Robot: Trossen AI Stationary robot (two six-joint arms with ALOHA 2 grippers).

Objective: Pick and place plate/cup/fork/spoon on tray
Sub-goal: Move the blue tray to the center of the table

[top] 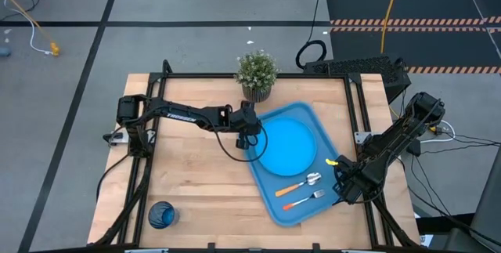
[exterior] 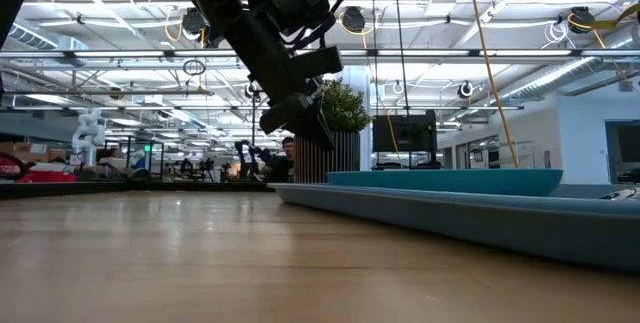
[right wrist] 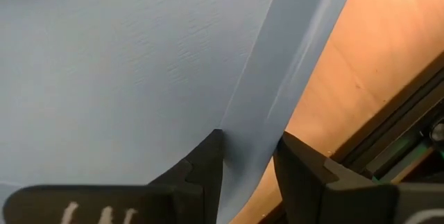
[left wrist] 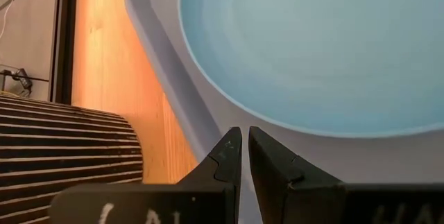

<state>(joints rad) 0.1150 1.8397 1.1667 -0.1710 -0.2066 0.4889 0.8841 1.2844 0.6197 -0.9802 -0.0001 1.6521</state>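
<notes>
Wooden surface (top: 196,182) carries everything; all places here are given relative to the large rectangular blue plastic tray (top: 300,211), which lies slanted on the surface's right part.

Round sky-blue plate (top: 288,146) lies flat inside the tray, toward its far end. Small potted green plant (top: 256,74) stands just beyond the tray's far corner. Small dark blue translucent cup (top: 162,215) stands well apart from the tray, off its left side near the surface's front left corner: the one item not yet placed.

Spoon with yellow-orange handle (top: 299,184) and fork with reddish-orange handle (top: 302,200) lie inside the tray near its front end, side by side, the fork nearer the front rim.

Left claw (left wrist: 244,156) hangs raised over the tray's left rim beside the plate, fingers nearly closed with only a sliver between them, holding nothing. Right claw (right wrist: 247,156) sits at the tray's right rim, fingers partly apart with the rim between them; whether they actually pinch it, cannot tell.

Judgement: turning the tray straighter is the step in hand; for the cup, the left arm is the nearer one. Placing the cup well means lifting clear of the rim first, opening the fingers wide before descending, taking the cup by its wall, keeping it upright, and setting it in the tray's bare patch away from plate and cutlery.
</notes>
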